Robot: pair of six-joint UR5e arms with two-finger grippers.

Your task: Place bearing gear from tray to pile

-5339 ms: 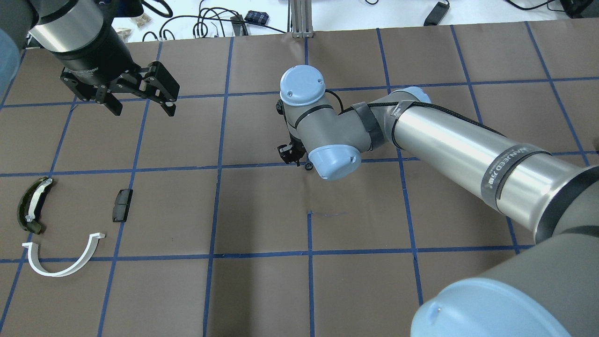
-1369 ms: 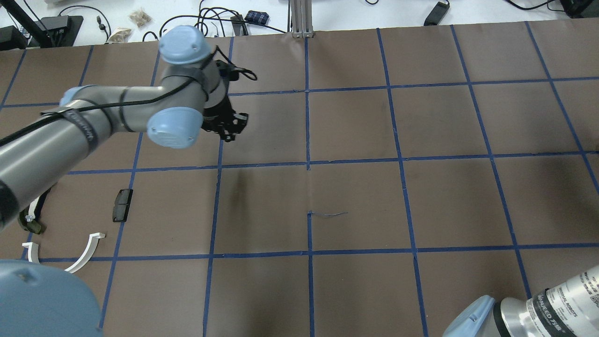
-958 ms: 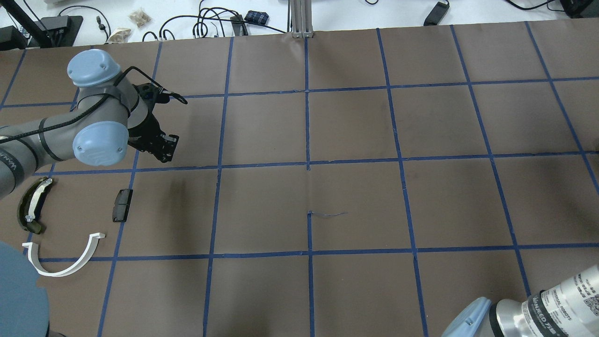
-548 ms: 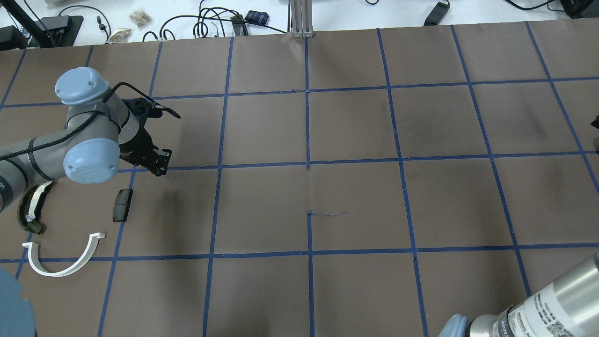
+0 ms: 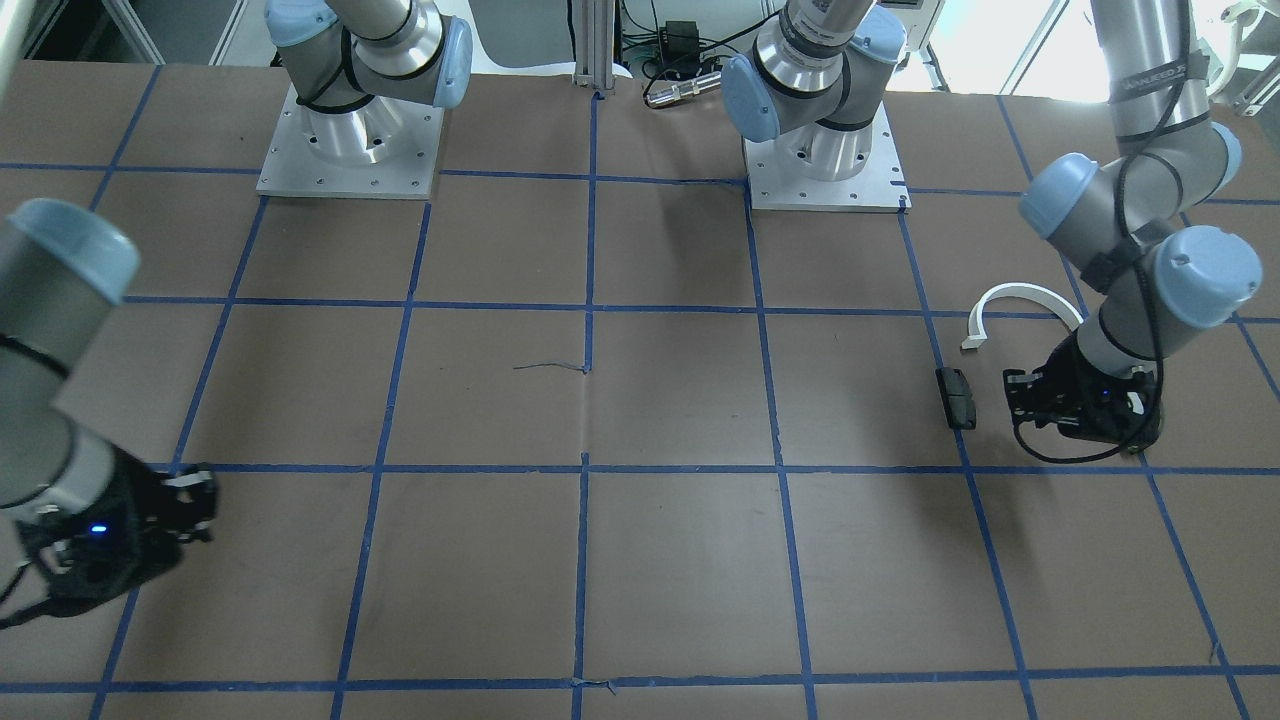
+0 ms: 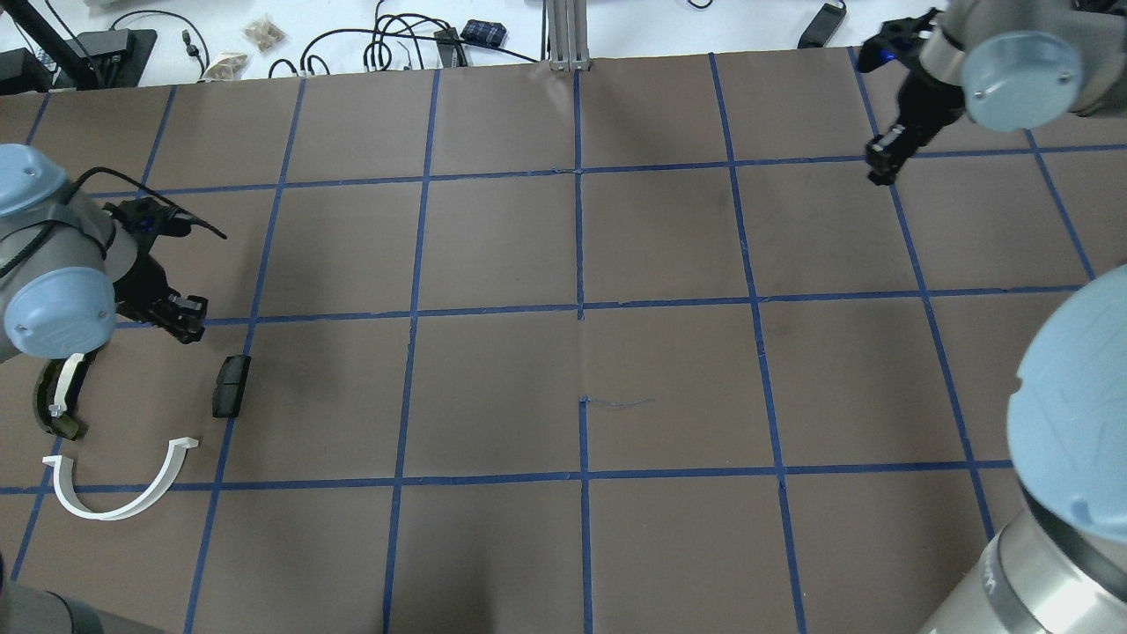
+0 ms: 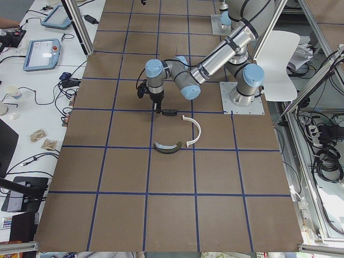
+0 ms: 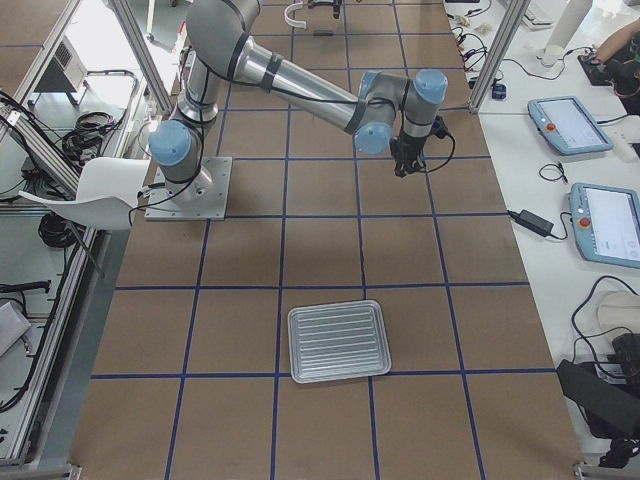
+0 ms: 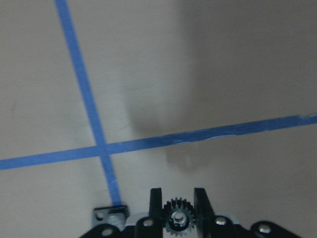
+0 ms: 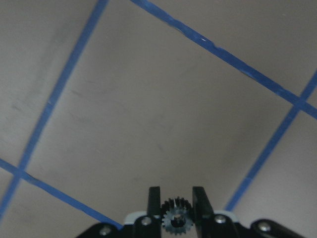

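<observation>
The pile lies at the table's left: a white half-ring arc (image 6: 123, 493), a dark olive curved piece with a white strip (image 6: 55, 398) and a small black block (image 6: 231, 386). My left gripper (image 6: 180, 321) hangs low just beyond the black block. The left wrist view shows it (image 9: 177, 201) shut on a small black bearing gear (image 9: 177, 219). My right gripper (image 6: 880, 163) is over the far right of the table, and the right wrist view shows it (image 10: 176, 198) shut on another small black gear (image 10: 176, 217). The ribbed metal tray (image 8: 338, 341) shows only in the exterior right view.
Blue tape lines grid the brown table cover (image 6: 581, 352). Cables and small items lie past the far edge (image 6: 396, 40). The two arm bases (image 5: 350, 150) stand on the robot's side. My right arm's elbow (image 6: 1074, 396) fills the overhead view's lower right.
My left gripper has moved left and nearer, closer to the black block. My right arm has swung in and its gripper now shows at the far right.
</observation>
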